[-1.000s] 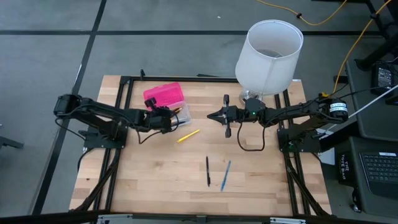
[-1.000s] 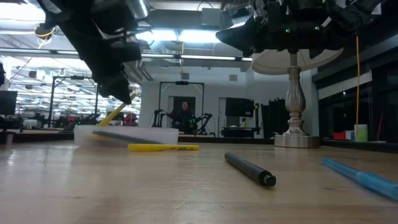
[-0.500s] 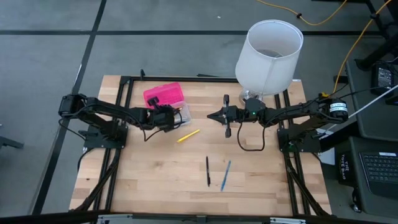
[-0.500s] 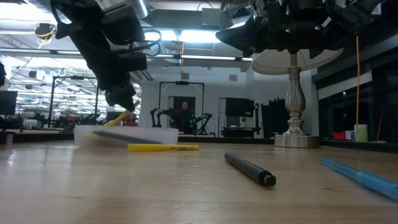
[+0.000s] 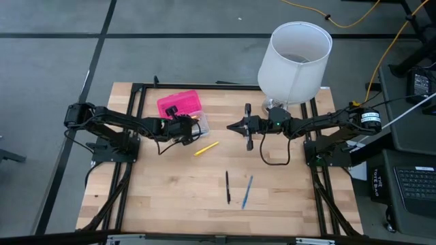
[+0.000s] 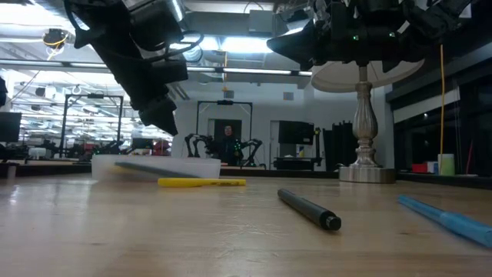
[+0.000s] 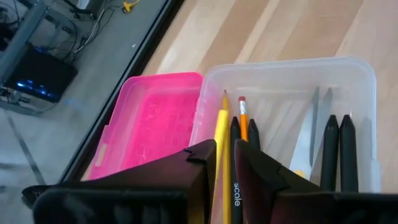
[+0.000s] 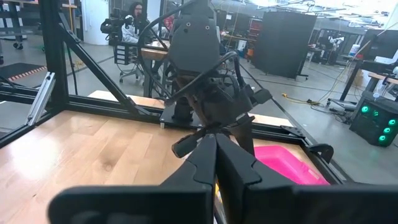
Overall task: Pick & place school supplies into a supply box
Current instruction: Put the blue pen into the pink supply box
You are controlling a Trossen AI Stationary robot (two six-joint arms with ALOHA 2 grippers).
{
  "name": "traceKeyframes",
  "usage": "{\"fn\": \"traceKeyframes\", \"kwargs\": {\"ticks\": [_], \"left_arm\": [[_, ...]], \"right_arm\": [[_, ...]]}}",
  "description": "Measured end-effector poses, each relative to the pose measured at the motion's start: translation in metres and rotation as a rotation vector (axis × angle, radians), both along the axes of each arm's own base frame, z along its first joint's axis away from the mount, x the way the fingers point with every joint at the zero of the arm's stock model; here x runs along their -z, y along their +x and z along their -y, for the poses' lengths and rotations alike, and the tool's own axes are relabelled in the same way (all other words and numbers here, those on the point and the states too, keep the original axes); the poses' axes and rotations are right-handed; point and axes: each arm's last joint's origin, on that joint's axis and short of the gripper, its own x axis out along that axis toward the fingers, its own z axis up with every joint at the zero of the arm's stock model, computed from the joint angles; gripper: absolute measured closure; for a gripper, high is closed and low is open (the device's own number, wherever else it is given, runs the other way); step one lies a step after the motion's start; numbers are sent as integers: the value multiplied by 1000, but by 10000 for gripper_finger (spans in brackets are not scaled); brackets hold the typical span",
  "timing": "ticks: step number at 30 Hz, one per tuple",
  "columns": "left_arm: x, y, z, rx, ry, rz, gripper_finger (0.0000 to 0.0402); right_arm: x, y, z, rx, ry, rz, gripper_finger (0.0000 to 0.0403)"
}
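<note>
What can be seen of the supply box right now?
The supply box is a small rectangular plastic case lying open at the table's far left: a clear translucent base with its hot-pink lid folded back flat beside it. Inside the base lie a yellow pencil, an orange pencil with an eraser, several black pens and scissor blades. The left gripper hangs just over the base, its fingers slightly apart above the pencils.

left end effector (image 5: 193,128) seemingly over supply box (image 5: 182,109)
</note>
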Motion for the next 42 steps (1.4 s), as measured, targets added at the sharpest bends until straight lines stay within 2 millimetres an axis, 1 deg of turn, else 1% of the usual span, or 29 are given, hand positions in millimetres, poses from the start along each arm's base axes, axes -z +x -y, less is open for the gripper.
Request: {"fn": "traceKeyframes", "kwargs": {"ticks": [2, 6, 10, 13, 18, 21, 25, 32, 35, 38, 42], "left_arm": [[0, 0, 1, 6, -2, 3, 348], [-3, 5, 9, 94, 25, 5, 349], [-11, 11, 19, 204, 80, 25, 352], [-16, 11, 26, 295, 71, 41, 351], [-27, 8, 32, 430, -22, 101, 348], [-34, 5, 34, 477, -65, 144, 348], [-41, 1, 37, 485, -70, 180, 354], [-51, -7, 53, 560, -67, 208, 369], [-52, -11, 62, 590, -81, 229, 374], [-49, -17, 72, 621, -102, 273, 379], [-38, -28, 86, 669, -118, 318, 384]], "right_arm": [[0, 0, 0, 0, 0, 0, 393], [0, 0, 0, 0, 0, 0, 394], [0, 0, 0, 0, 0, 0, 381], [0, 0, 0, 0, -3, 0, 373], [0, 0, 0, 0, -2, -1, 370], [1, 0, 0, -1, -1, -8, 370], [4, 0, 0, -1, 3, -41, 369], [5, 0, -2, -6, 32, -56, 369], [5, 1, -6, -20, 31, -57, 369], [7, 1, -13, -28, 31, -70, 370], [11, 2, -26, 42, 24, -112, 381]]}}
